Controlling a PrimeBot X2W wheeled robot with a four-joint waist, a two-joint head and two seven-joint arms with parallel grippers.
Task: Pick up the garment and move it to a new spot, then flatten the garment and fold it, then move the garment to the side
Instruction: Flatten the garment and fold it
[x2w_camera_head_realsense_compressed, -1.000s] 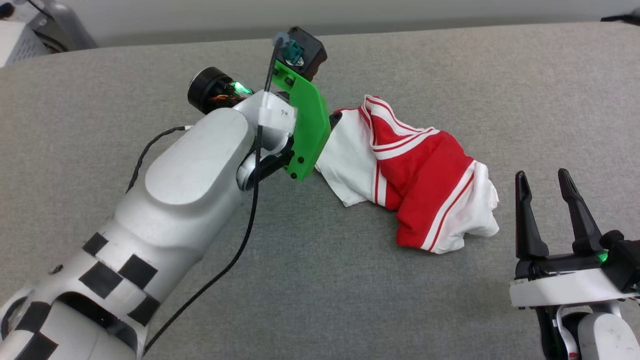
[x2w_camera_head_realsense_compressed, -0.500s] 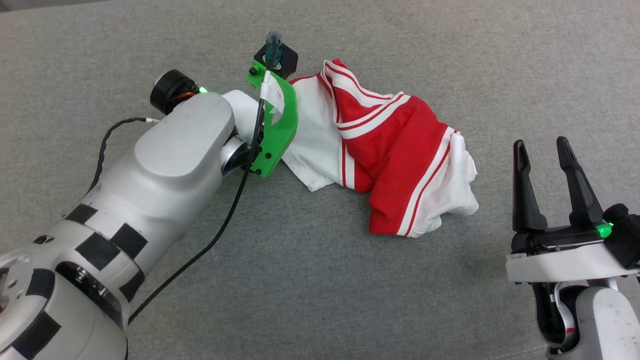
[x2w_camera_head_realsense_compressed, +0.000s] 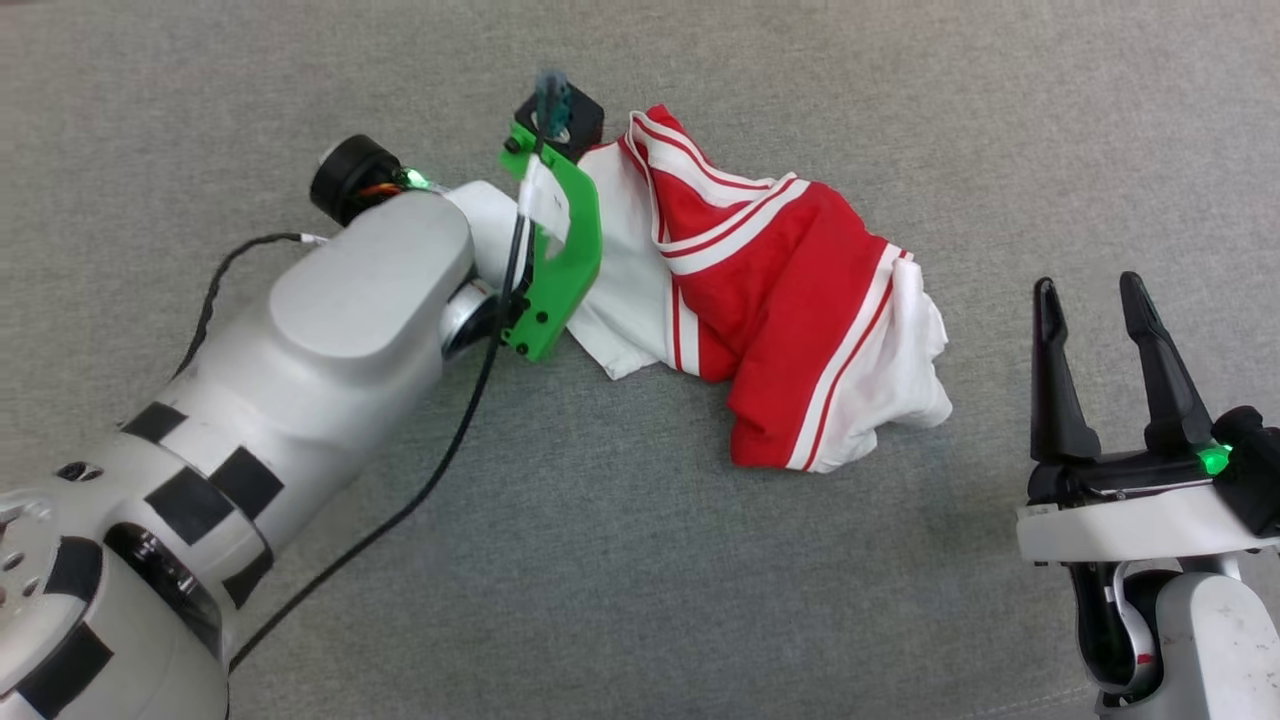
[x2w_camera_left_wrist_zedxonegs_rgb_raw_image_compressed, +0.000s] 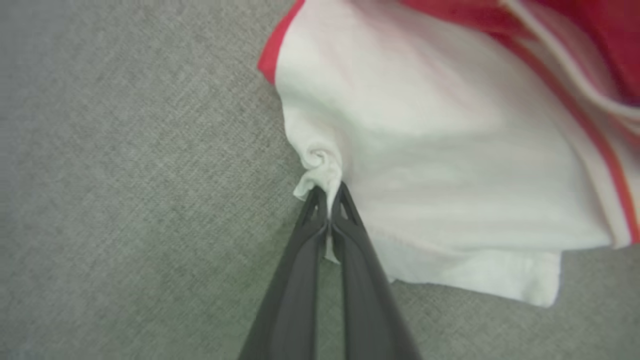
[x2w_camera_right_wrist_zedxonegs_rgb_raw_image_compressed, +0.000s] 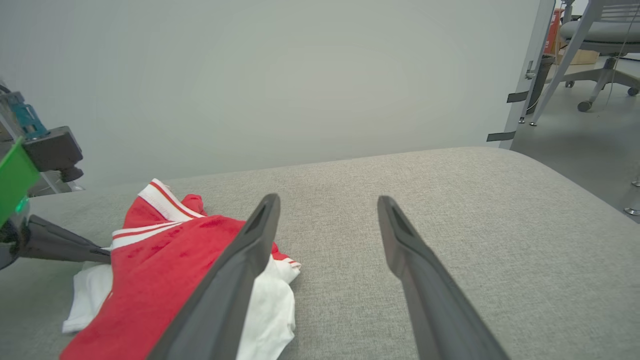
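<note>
Jersey T-shirt (x2w_camera_head_realsense_compressed: 790, 330), red with white sleeves and striped trim, lies crumpled on the grey upholstered surface (x2w_camera_head_realsense_compressed: 620, 580) ahead of the robot, between its two arms; nearest, at the lower right of the head view, the right claw (x2w_camera_head_realsense_compressed: 1088, 283) stands released, its prongs spread wide and empty, apart from the shirt's white sleeve; farther in, the left arm (x2w_camera_head_realsense_compressed: 370, 300) with its green bracket (x2w_camera_head_realsense_compressed: 560, 250) reaches the heap's left side; the left claw (x2w_camera_left_wrist_zedxonegs_rgb_raw_image_compressed: 328, 192) is clenched on a twisted pinch of white fabric at the edge; beyond stands a pale wall (x2w_camera_right_wrist_zedxonegs_rgb_raw_image_compressed: 250, 75).
</note>
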